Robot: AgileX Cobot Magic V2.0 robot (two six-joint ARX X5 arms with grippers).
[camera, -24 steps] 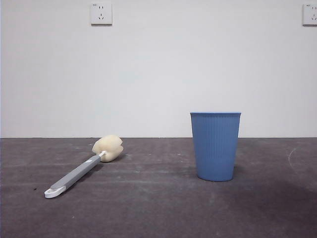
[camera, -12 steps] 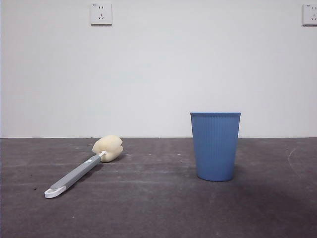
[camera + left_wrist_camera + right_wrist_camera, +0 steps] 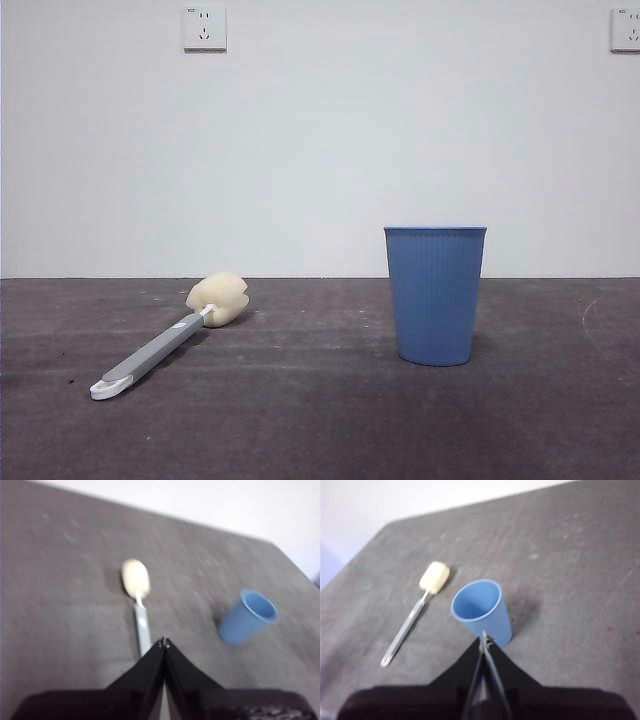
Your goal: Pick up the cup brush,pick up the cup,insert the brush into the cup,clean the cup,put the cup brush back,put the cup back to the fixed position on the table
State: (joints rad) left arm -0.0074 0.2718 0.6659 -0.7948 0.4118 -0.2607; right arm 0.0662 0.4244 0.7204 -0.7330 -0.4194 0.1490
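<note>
- You are looking at a plain white wall with two sockets high up and a dark, scuffed table [image 3: 320,420] running across in front of it.
- Over the last second nothing on the table has shifted in the front view: the cup brush [image 3: 170,338] lies in the same spot and the cup [image 3: 435,295] stands in the same spot. No arm shows there at all.
- For you, that means the job has not started. Neither thing has been picked up, and the first step, taking the brush, is the one in hand.
- The left gripper [image 3: 164,642] hangs well above the table with its two black jaws pressed together, holding nothing. The brush [image 3: 138,602] lies straight ahead of its tips, handle end nearest and sponge head farthest; the cup [image 3: 248,617] stands off to one side, well apart from the brush.
- The right gripper [image 3: 485,639] is also raised and clamped on nothing. The cup [image 3: 482,611] stands upright just ahead of its tips, its open mouth showing, and the brush [image 3: 415,612] lies beyond it to one side.
- Both wrist views are slightly blurred, so I judge the arms may be in motion, but I cannot tell which way.
- You will need each pair of jaws opened before either can take its object.
</note>
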